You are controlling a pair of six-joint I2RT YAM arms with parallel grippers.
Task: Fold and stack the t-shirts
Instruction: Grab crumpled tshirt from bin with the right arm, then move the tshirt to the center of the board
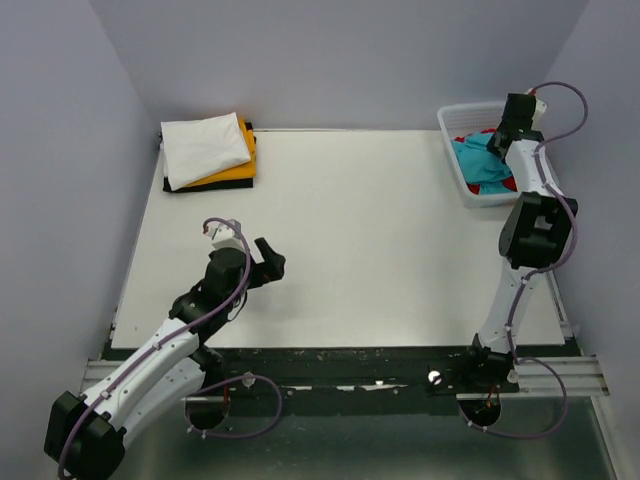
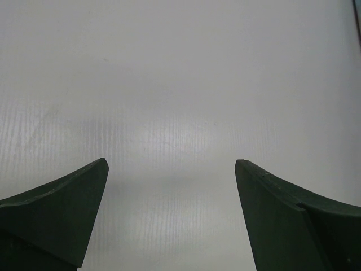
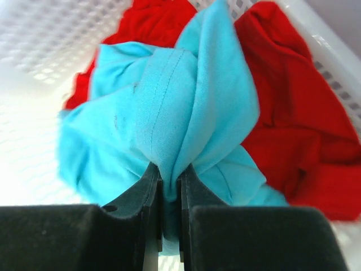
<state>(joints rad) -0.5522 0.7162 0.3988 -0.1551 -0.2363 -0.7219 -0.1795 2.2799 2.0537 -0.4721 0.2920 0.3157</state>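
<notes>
A teal t-shirt point(image 3: 169, 107) lies bunched in the white lattice basket point(image 1: 452, 130) at the back right, on top of a red t-shirt point(image 3: 293, 130). My right gripper point(image 3: 170, 175) is shut on a pinched fold of the teal t-shirt inside the basket; in the top view it sits over the basket point(image 1: 497, 140). A folded stack stands at the back left: a white t-shirt point(image 1: 205, 148) on an orange-yellow one point(image 1: 232, 175) on a black one point(image 1: 215, 186). My left gripper point(image 1: 268, 262) is open and empty above the bare table point(image 2: 180, 101).
The basket's lattice walls point(image 3: 51, 34) surround the right gripper closely. The grey side walls stand near both table edges. The white table top point(image 1: 360, 230) stretches between the folded stack and the basket.
</notes>
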